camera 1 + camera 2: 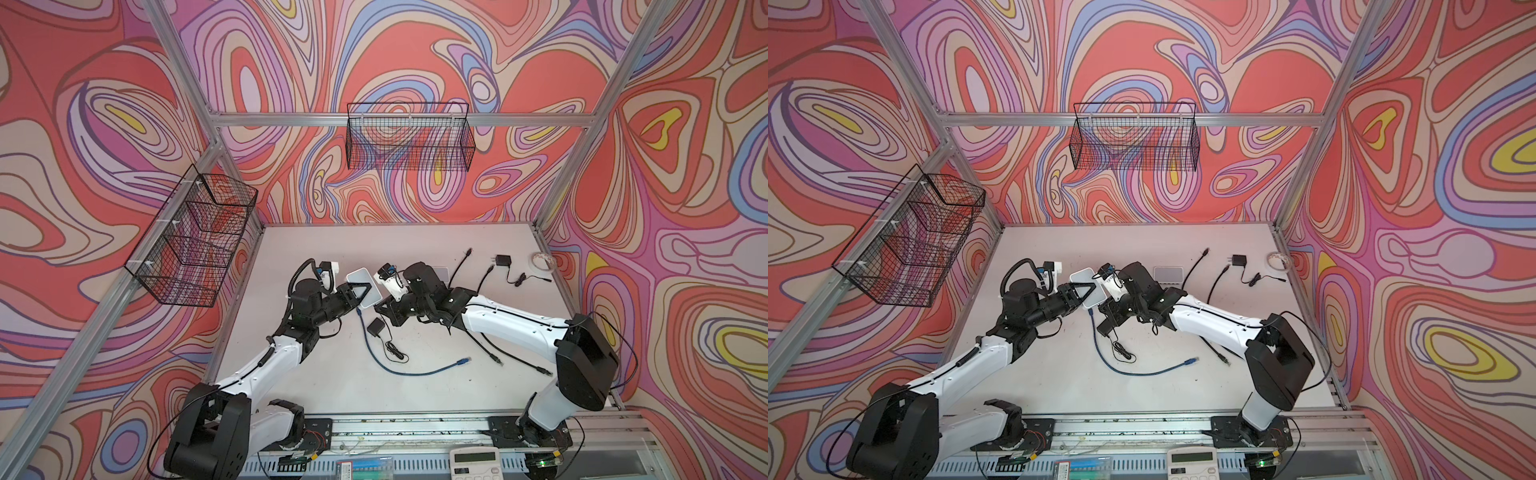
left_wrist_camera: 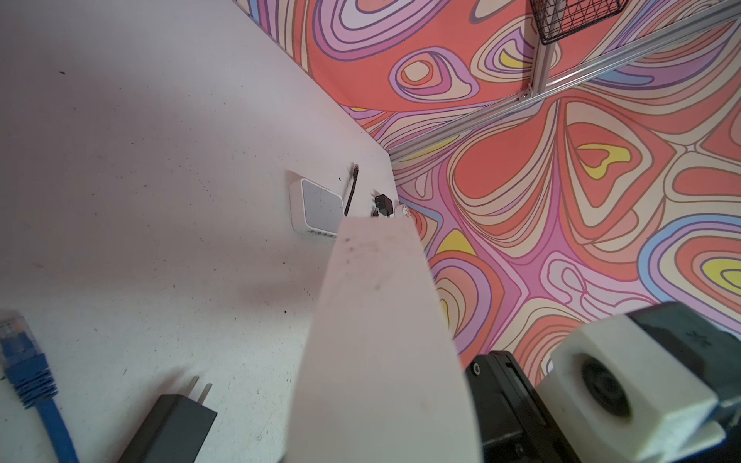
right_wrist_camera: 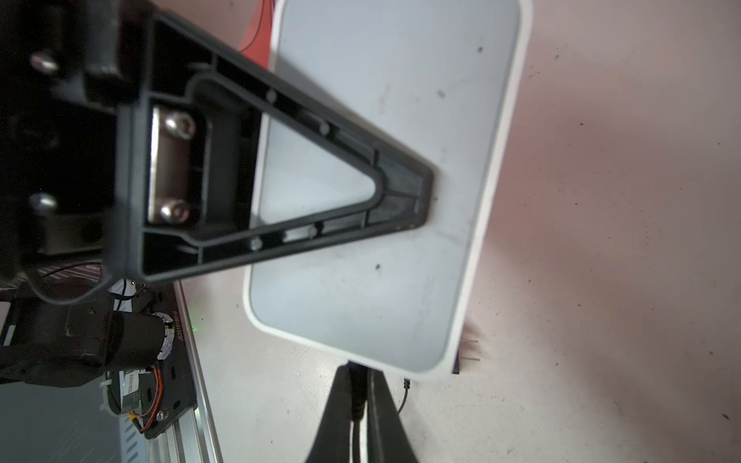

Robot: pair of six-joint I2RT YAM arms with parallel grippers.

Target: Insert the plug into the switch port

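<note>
My left gripper (image 1: 368, 291) is shut on the white switch (image 1: 365, 286), holding it above the table; one black finger (image 3: 280, 172) lies across its flat face (image 3: 381, 180). In the left wrist view the switch (image 2: 381, 320) shows edge-on and hides the jaws. My right gripper (image 3: 357, 385) is shut on a black plug (image 3: 357, 377), whose tip meets the switch's edge. The port itself is hidden. In both top views the right gripper (image 1: 379, 308) (image 1: 1102, 309) sits just right of and below the switch (image 1: 1088, 286).
A blue cable (image 1: 415, 372) curls over the table; its clear-tipped end (image 2: 16, 340) lies loose under the switch. A black adapter (image 1: 376, 328) lies beside it. A second white switch (image 2: 316, 208), black cables (image 1: 461, 266), another adapter (image 1: 502, 262) and a tape roll (image 1: 541, 261) lie at the back right.
</note>
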